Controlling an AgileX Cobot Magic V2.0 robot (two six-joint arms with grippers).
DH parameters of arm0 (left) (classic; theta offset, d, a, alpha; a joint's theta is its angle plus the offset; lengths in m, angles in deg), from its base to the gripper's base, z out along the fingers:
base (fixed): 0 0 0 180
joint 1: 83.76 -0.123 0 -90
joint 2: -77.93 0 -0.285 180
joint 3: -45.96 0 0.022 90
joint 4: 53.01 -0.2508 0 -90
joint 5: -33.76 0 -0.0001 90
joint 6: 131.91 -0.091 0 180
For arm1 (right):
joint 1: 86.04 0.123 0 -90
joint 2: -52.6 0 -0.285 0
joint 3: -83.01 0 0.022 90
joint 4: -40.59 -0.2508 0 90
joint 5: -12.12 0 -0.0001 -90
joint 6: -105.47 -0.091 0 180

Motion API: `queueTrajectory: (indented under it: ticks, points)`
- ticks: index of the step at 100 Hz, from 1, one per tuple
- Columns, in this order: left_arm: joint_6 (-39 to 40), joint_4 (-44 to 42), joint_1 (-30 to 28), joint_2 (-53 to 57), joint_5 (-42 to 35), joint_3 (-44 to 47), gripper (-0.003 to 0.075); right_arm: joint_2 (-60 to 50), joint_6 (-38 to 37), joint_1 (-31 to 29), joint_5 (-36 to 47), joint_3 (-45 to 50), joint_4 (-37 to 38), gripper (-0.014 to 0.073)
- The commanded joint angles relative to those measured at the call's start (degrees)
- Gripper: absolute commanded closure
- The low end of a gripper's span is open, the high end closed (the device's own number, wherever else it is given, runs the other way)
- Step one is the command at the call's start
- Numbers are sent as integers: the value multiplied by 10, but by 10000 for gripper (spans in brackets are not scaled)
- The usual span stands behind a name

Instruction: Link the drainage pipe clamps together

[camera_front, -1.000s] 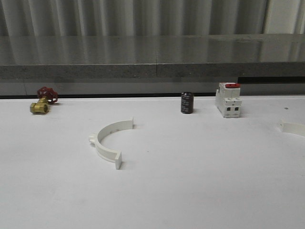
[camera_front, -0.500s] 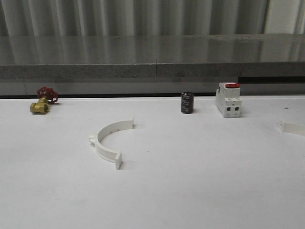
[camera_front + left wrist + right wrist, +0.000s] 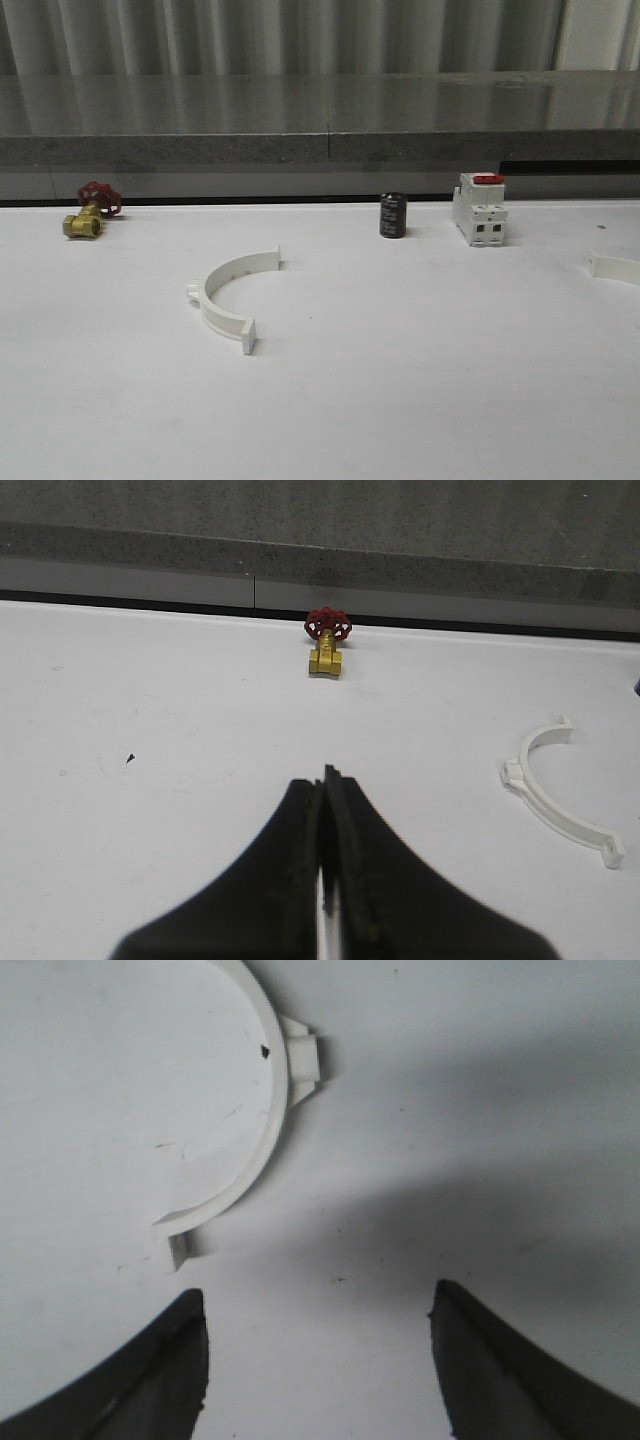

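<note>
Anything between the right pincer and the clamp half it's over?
Nothing. In the right wrist view, only bare white table separates the open right pincer from the clamp half.

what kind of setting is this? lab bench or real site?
Likely a lab or test bench, not a real site: a plain white table against a grey stone-like ledge, with unrelated hardware laid out: brass valve, breaker, black cylinder, and a white clamp half.
</note>
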Motion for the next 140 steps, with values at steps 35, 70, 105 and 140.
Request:
queueTrajectory:
  ticks: [35, 70, 105, 140]
  points:
    - [1, 0, -2, -5, -42, -15, 741, 154, 4, -5, 10, -124, -14, 106]
    - [1, 0, -2, -5, -42, -15, 741, 213, 4, -5, 9, -165, -19, 216]
    - [1, 0, -2, -5, -42, -15, 741, 214, 4, -5, 7, -166, -19, 555]
    - [1, 0, -2, -5, -42, -15, 741, 199, 0, -2, -8, -167, -29, 557]
